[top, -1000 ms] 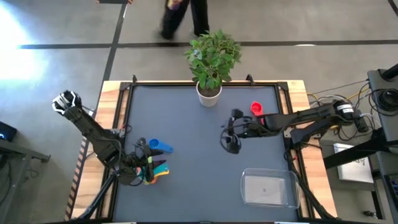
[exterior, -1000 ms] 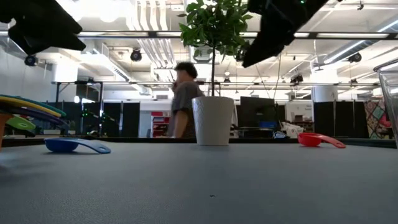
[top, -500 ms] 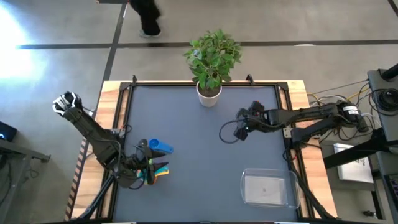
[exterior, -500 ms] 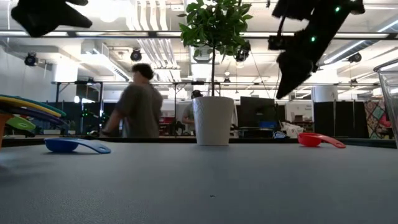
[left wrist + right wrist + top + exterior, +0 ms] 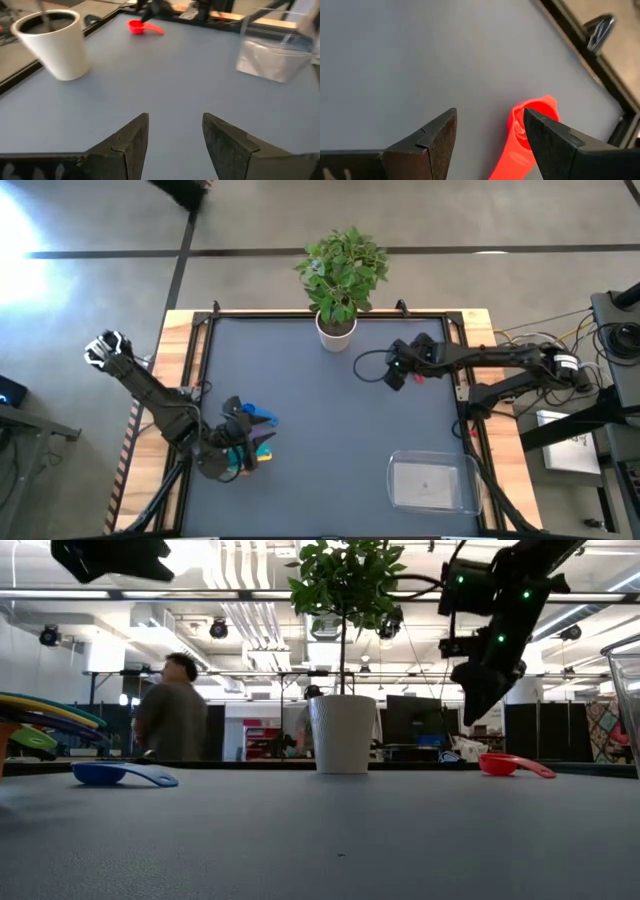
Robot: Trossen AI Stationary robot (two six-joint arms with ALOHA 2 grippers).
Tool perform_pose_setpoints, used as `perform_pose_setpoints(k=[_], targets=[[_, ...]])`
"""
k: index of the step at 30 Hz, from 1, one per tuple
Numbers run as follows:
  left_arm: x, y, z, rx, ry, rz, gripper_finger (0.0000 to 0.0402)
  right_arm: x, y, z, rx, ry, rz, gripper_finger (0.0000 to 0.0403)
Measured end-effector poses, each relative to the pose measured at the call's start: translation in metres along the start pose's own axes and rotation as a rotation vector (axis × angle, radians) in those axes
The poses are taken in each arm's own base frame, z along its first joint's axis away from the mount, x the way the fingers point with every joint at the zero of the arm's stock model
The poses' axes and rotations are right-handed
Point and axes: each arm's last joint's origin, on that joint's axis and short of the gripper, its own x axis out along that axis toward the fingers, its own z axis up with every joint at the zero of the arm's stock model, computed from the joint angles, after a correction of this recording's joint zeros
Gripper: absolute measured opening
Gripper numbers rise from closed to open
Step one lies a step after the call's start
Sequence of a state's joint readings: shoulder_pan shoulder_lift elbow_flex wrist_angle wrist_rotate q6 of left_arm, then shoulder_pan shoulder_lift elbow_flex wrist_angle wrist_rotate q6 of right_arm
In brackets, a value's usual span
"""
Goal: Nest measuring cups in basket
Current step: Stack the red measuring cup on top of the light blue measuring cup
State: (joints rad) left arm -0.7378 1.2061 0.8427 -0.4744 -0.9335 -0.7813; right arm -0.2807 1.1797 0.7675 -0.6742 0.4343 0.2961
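Note:
A red measuring cup point(image 5: 532, 127) lies on the table at the far right, bowl up, handle flat. My right gripper point(image 5: 490, 115) hangs open above it and beside it point(image 5: 480, 700), touching nothing. The arm hides most of the cup in the high view. A blue cup point(image 5: 264, 417) lies alone at the near left. Beside it is a stack of several coloured cups point(image 5: 40, 720). My left gripper point(image 5: 243, 444) hovers open over that stack, nothing between its fingers point(image 5: 175, 120). The clear basket point(image 5: 432, 483) stands at the near right.
A white pot with a green plant point(image 5: 337, 328) stands at the middle of the far edge. A black rail point(image 5: 585, 60) edges the table just beyond the red cup. A person point(image 5: 172, 710) passes in the room behind the table.
My right gripper has swung toward the table's far right, dropped lower and tipped further down, ending over the red cup. My left gripper has risen a little above the stack. The person behind the table has walked toward the left.

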Motion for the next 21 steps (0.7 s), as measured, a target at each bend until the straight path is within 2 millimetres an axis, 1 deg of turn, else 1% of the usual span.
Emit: perform_pose_setpoints(k=[6, 11, 16, 21], targets=[[0.000, 0.022, -0.002, -0.064, -0.009, 0.045, 0.0169, 0.006, -0.011, 0.003, 0.008, 0.010, -0.012, 0.0219], [0.003, 0.038, -0.014, -0.069, -0.022, 0.098, 0.0169, 0.013, -0.022, 0.007, 0.039, 0.017, -0.007, 0.0219], [0.007, 0.052, -0.022, -0.131, -0.005, 0.115, 0.0169, 0.029, -0.033, 0.010, 0.043, 0.064, -0.001, 0.0219], [0.006, 0.055, -0.023, -0.170, -0.011, 0.080, 0.0169, 0.051, -0.043, 0.007, 0.087, 0.160, -0.042, 0.0219]])
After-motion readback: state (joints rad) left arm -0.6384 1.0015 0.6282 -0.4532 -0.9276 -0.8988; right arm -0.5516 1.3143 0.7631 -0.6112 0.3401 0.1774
